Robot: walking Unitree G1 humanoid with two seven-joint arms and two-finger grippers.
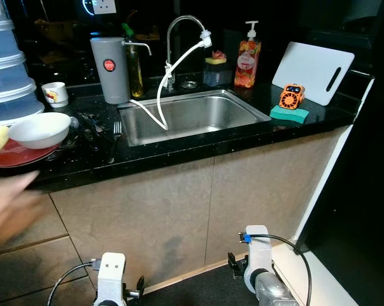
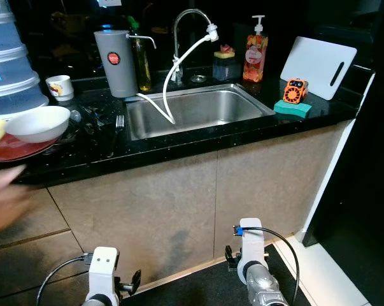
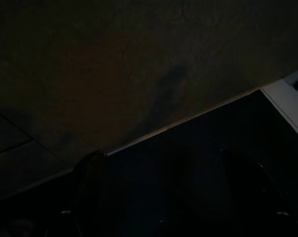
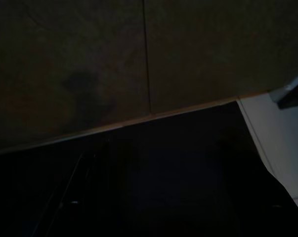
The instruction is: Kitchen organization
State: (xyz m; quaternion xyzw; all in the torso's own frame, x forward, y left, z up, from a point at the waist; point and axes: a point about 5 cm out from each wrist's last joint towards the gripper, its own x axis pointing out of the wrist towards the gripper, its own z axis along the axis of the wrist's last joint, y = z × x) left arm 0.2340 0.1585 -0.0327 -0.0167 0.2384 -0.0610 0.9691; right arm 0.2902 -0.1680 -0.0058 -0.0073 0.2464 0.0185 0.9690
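A white bowl (image 1: 40,129) sits on a red plate (image 1: 16,155) at the left end of the black counter (image 1: 242,137). A fork (image 1: 115,137) and dark utensils (image 1: 90,126) lie between the plate and the steel sink (image 1: 192,115). A white hose hangs from the tap (image 1: 179,35) into the sink. Both arms hang idle low in front of the cabinet, the left arm (image 1: 110,274) and the right arm (image 1: 258,258). In the dark left wrist view my left gripper (image 3: 163,158) is open over the dark floor mat, holding nothing.
A person's blurred hand (image 1: 7,210) reaches in at the left. Stacked clear containers (image 1: 7,70), a cup (image 1: 55,94), a grey jug (image 1: 110,70) and an oil bottle (image 1: 135,64) stand at the back left. Soap bottle (image 1: 246,60), white cutting board (image 1: 312,73) and orange timer (image 1: 291,97) on a green sponge stand right of the sink.
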